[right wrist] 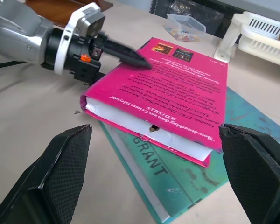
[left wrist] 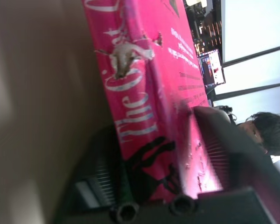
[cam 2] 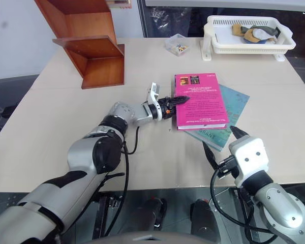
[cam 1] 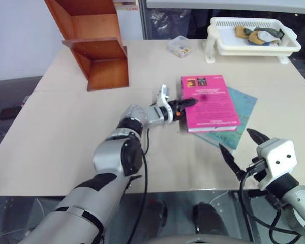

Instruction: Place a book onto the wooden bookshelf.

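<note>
Pink book lies flat on a teal book, mid-bench, right of centre. Left gripper at the pink book's left (spine) edge: jaws straddle it, one finger on the cover, one low beside the spine. Right gripper near, jaws wide, holding nothing. Wooden bookshelf far left; white basket far right.
</note>
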Tool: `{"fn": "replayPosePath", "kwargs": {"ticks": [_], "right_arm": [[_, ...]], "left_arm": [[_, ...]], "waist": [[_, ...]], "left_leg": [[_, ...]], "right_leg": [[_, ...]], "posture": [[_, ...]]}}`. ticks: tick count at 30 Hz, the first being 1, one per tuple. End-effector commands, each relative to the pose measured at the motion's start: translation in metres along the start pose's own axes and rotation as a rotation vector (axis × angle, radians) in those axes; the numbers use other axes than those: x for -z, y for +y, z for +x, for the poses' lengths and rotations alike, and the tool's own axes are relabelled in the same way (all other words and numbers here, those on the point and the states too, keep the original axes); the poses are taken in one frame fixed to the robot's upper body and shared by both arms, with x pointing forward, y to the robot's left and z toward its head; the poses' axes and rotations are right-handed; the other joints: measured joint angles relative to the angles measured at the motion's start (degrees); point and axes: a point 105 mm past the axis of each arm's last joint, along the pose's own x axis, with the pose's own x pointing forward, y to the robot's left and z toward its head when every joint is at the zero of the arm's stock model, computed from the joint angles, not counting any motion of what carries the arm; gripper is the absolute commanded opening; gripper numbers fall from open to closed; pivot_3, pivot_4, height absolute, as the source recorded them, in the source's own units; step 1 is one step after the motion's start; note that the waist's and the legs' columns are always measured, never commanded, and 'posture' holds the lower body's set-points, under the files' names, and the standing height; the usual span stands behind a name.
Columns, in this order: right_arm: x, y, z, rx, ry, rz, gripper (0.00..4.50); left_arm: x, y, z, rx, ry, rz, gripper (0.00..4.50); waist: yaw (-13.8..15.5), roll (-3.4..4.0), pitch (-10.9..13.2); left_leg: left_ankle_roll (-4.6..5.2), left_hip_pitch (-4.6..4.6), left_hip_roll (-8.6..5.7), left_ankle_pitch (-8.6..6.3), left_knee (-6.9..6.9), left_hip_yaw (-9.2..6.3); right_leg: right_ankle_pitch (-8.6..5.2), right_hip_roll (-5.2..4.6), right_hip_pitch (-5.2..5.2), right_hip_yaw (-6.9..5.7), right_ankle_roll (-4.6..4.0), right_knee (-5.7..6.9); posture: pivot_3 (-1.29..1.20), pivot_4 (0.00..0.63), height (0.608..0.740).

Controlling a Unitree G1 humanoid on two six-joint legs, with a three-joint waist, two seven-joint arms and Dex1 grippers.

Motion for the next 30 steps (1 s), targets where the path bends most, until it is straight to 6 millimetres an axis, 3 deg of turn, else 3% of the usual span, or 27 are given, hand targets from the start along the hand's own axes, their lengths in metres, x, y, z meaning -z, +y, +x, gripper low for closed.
{"fn": "replayPosePath", "kwargs": {"ticks": [1,3,8,12,16,19,23,26,30], "right_arm": [[-0.013,0.002,-0.002,-0.001,-0.048,0.016,4.5],[-0.013,0.002,-0.002,-0.003,-0.045,0.017,4.5],[-0.015,0.003,-0.001,-0.019,-0.038,0.011,4.5],[-0.018,0.004,0.002,-0.038,-0.038,0.008,4.5],[-0.021,0.006,0.007,-0.066,-0.044,-0.001,4.5],[-0.025,0.006,0.014,-0.091,-0.059,-0.01,4.5],[-0.026,0.002,0.032,-0.148,-0.089,-0.02,4.5],[-0.027,0.001,0.044,-0.187,-0.111,-0.034,4.5],[-0.036,-0.002,0.058,-0.213,-0.165,-0.047,4.5]], "left_arm": [[-0.007,-0.005,0.0,0.007,-0.033,0.0,0.7],[-0.009,-0.004,-0.002,0.012,-0.04,-0.007,0.07],[-0.029,-0.012,-0.018,0.071,-0.094,-0.04,0.03],[-0.056,-0.035,-0.037,0.156,-0.169,0.044,0.03],[-0.077,-0.079,-0.058,0.183,-0.253,0.548,0.03],[-0.069,-0.126,-0.086,0.241,-0.34,1.262,0.03],[-0.057,-0.165,-0.115,0.241,-0.34,2.136,0.03],[-0.08,-0.176,-0.12,0.073,-0.32,2.466,0.03],[-0.131,-0.175,-0.138,-0.345,-0.101,2.714,0.03]], "waist": [[0.0,-0.02,0.0],[-0.1,-0.04,0.0],[-0.4,-0.05,0.0],[-0.6,-0.08,0.0],[-0.5,-0.11,0.0],[-0.5,-0.11,0.0],[-0.8,-0.15,0.0],[0.3,-0.23,0.1],[0.1,-0.25,0.1]], "left_leg": [[0.0,0.02,0.0,0.0,0.01,-0.01],[0.0,0.08,0.0,0.0,0.04,0.0],[0.0,0.09,0.01,0.0,0.08,0.0],[0.0,0.08,0.02,0.0,0.07,-0.02],[0.01,0.03,0.01,0.0,0.09,-0.01],[0.01,0.01,0.05,-0.01,0.06,0.01],[0.01,0.0,0.14,-0.01,-0.04,0.1],[0.03,0.03,0.14,-0.02,-0.07,0.09],[0.14,0.05,0.06,-0.08,0.0,-0.01]], "right_leg": [[0.0,0.0,0.03,-0.01,0.0,0.0],[0.01,0.0,0.08,0.0,0.01,0.0],[0.02,0.02,0.1,0.0,0.03,0.0],[0.02,0.04,0.08,0.0,0.03,0.0],[0.03,0.01,0.08,-0.01,0.03,-0.01],[0.04,-0.01,0.08,0.02,0.01,-0.07],[0.09,0.02,0.04,0.07,-0.07,-0.18],[0.15,0.0,0.09,0.0,-0.14,-0.28],[0.2,-0.01,0.2,-0.14,-0.02,-0.37]], "posture": [[0.0,0.15,0.74],[0.0,0.15,0.74],[0.0,0.15,0.74],[0.0,0.15,0.74],[0.0,0.15,0.74],[0.0,0.15,0.74],[0.0,0.15,0.74],[0.0,0.15,0.74],[0.0,0.15,0.74]]}}
